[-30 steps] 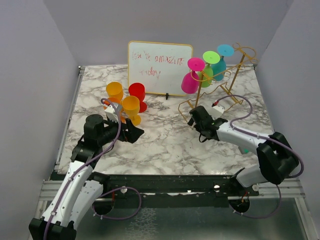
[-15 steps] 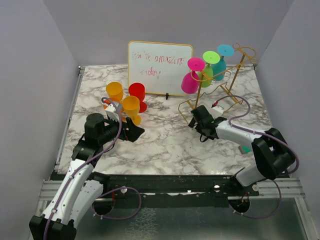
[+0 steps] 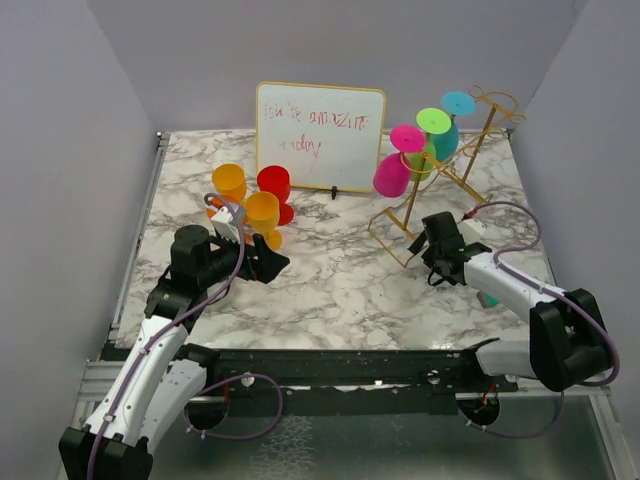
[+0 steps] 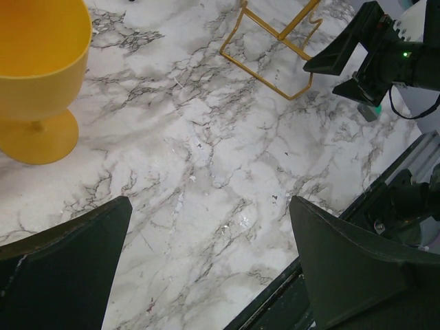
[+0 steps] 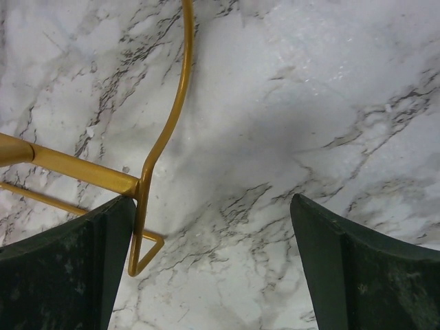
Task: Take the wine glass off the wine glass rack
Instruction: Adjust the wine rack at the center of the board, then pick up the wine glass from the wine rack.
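I am looking down on a marble table [image 3: 330, 290] with 2 arms mounted at its near edge.

Nearest me on the left, the left gripper [image 4: 210, 201] hovers high over bare marble. Its jaws are spread wide with nothing between them. Just beyond it stands a yellow glass [image 3: 262, 212], upright on its foot.

On the right, the right gripper [image 5: 211, 199] is low over the table, jaws released and empty. In the right wrist view, a base wire of the wine glass rack [image 5: 183, 69] runs past the finger on the left of that view. I cannot tell whether the wire touches it.

The rack sits on the right half of the table, just beyond the right gripper. Its long axis runs from near-left to far-right, and its slanted rails climb toward curled ends at the far right.

3 glasses hang upside down in a row along the rails. The magenta wine glass [image 3: 390, 175] is lowest and nearest. The green wine glass [image 3: 433, 121] is in the middle, and the teal wine glass [image 3: 458, 103] is highest and farthest. Each stem tilts, with the foot up toward the far right and the bowl mouth down toward the near left.

Farther back on the left, an orange glass [image 3: 229, 182] and a red glass [image 3: 273, 183] stand upright behind the yellow one. A white dry-erase board [image 3: 320, 135] with handwriting stands at the far middle.
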Robot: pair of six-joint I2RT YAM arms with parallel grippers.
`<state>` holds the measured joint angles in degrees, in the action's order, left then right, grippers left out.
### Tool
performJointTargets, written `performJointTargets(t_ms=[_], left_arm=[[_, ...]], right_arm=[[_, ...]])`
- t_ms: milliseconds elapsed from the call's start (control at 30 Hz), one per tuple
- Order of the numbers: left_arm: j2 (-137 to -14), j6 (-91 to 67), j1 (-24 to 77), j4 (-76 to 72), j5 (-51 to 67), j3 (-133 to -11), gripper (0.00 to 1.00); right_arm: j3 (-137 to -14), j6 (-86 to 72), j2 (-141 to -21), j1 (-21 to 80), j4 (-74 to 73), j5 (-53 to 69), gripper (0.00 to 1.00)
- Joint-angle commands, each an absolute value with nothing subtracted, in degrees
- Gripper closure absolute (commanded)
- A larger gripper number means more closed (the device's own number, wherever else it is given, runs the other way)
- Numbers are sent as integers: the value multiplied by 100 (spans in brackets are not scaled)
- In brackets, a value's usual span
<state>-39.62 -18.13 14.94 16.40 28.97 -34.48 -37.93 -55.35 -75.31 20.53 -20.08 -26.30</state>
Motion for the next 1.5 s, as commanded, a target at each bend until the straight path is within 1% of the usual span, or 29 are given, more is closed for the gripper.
performJointTargets(t_ms=[0,333,500,667,867,1033,1133,1267,1333,1467], left_arm=[[-3990,-1854,1459,1582,2873,-3442,1],[-3983,-1872,1461,1582,2854,-3437,1],[-4003,-1872,1459,1582,2856,-3435,1],[-4021,-1871,1461,1582,2858,-3437,1],[-4009,-1872,1464,1582,2834,-3436,1],[-4050,-1863,1462,1582,2854,-3444,1],[-4103,-1855,1464,1582,2851,-3452,1],[-4182,-1829,1460,1582,2878,-3466,1],[-4201,-1828,1459,1582,2898,-3475,1],[-4193,-1828,1459,1583,2885,-3477,1]], right_arm=[[-3553,-5447,-7304,1630,-2229,-2464,0],[-3349,-5119,-6867,677,-2292,-2331,0],[-3418,-4947,-6577,398,-2448,-2267,0],[-3480,-4976,-5913,391,-2677,-1721,0],[-3652,-5027,-4871,394,-3507,-1186,0],[-3936,-4337,-4262,395,-4073,30,0],[-4047,-3940,-3856,394,-4169,1117,0],[-4231,-3670,-3155,393,-4026,2249,7],[-4441,-3616,-2890,395,-3889,2576,10],[-5384,-3220,-3027,396,-3897,3067,13]])
